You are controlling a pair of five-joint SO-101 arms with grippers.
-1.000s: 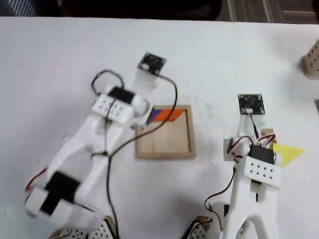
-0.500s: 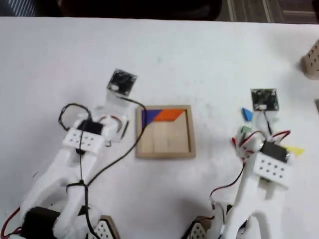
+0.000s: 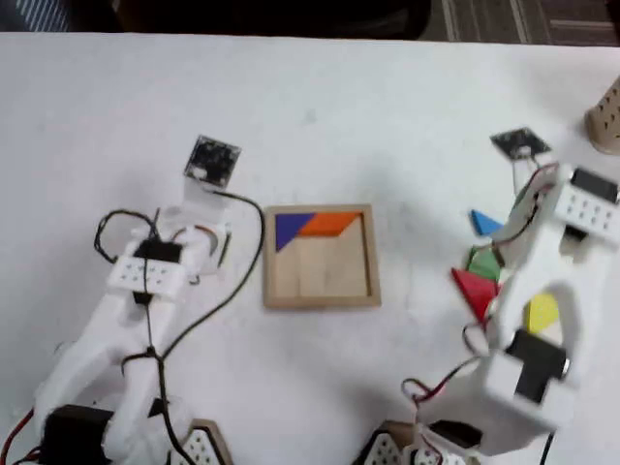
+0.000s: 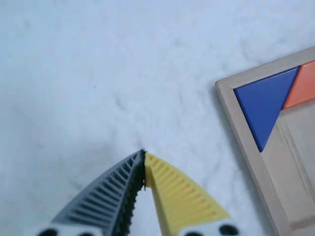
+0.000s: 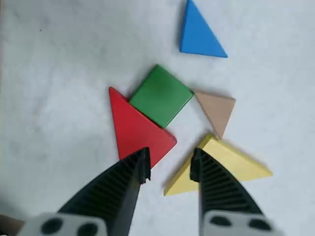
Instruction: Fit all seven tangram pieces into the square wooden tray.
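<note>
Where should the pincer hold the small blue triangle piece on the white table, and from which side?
Probably from straight above: the small blue triangle piece lies flat, apart from the other pieces, all edges free. Let the right pincer pinch its long edge against the opposite corner.

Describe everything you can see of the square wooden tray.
The square wooden tray is pale wood with a raised rim, lying flat on the white table. A dark blue triangle and an orange piece sit touching each other along its far side; the remaining floor is bare. Nothing else touches it.
</note>
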